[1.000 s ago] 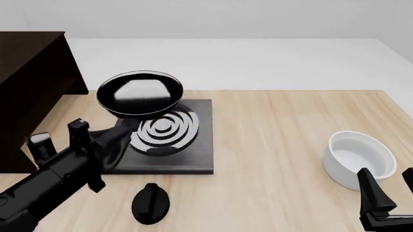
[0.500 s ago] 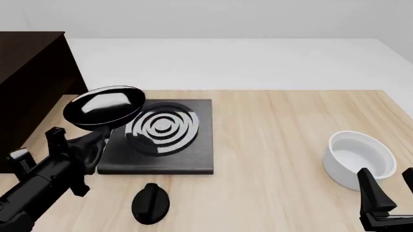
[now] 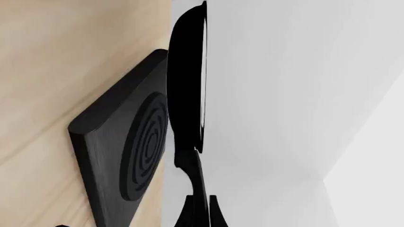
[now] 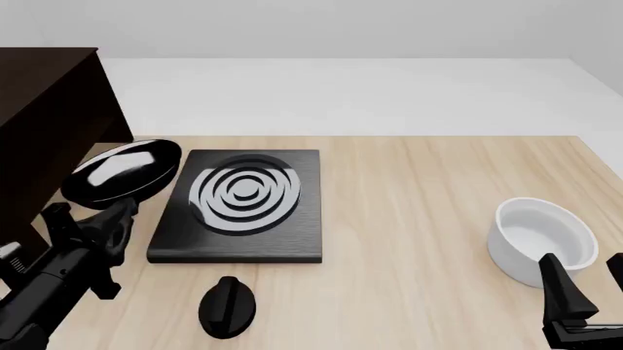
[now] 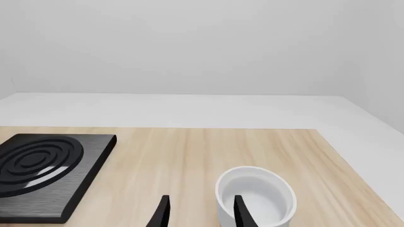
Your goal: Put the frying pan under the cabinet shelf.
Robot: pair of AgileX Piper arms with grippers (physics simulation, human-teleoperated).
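Wooden table [image 4: 419, 204] | my left gripper [image 4: 119, 213] clamps frying pan [image 4: 122, 172] handle, pan lifted between cabinet shelf [image 4: 44, 124] and stove plate [image 4: 244, 208] | right gripper [image 5: 198, 213] parted, empty, near white bowl [image 4: 543, 240]

Simulated kitchen: stove plate [image 4: 241, 206], bowl [image 4: 541, 240].

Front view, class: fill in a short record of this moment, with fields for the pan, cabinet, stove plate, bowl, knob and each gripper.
frying pan: lifted, tilted, left of the stove plate
cabinet shelf: far left, pan not yet under it
stove plate: flat on table, bare
white bowl: right side, empty
black knob: near edge
left gripper: shut on pan handle
right gripper: open, near bowl
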